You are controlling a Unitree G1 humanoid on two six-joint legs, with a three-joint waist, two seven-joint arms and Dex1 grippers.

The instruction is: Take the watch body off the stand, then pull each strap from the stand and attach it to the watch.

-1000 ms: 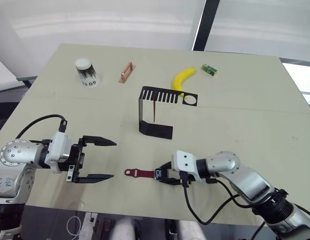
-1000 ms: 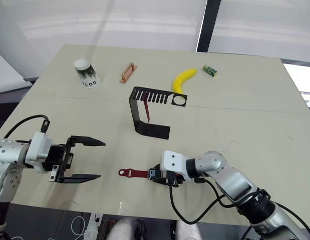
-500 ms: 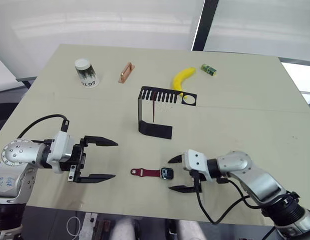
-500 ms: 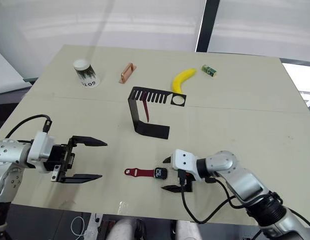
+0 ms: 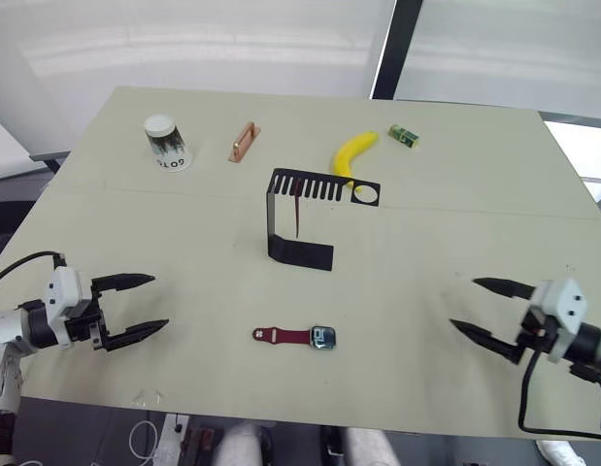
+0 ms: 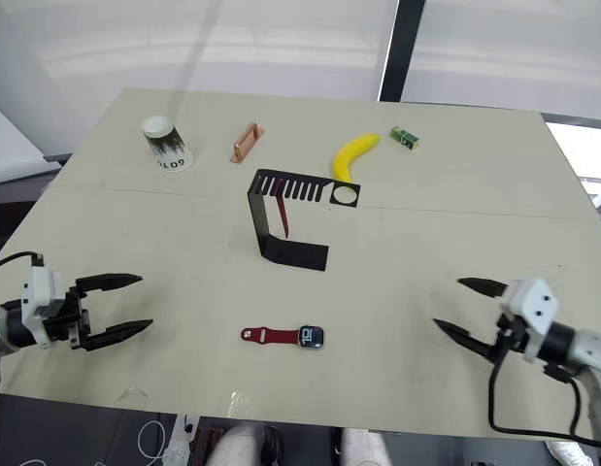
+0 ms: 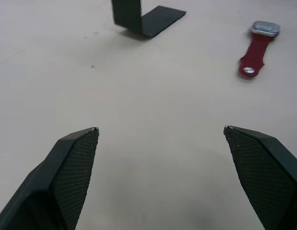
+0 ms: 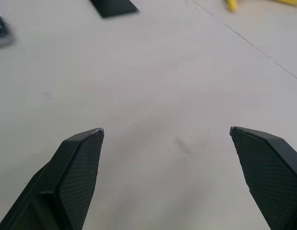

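I've backed both arms off: my right hand (image 5: 486, 311) let go of the watch (image 5: 323, 338) and sits spread and empty, as does my left hand (image 5: 135, 306). The watch with one strap (image 5: 278, 336) lies on the worktop (image 5: 455, 223); the second strap (image 5: 297, 216) hangs on the stand (image 5: 300, 218), so it's next.

White wrist housings; black cables; black fingers (image 7: 74, 158) with mesh-textured pads.
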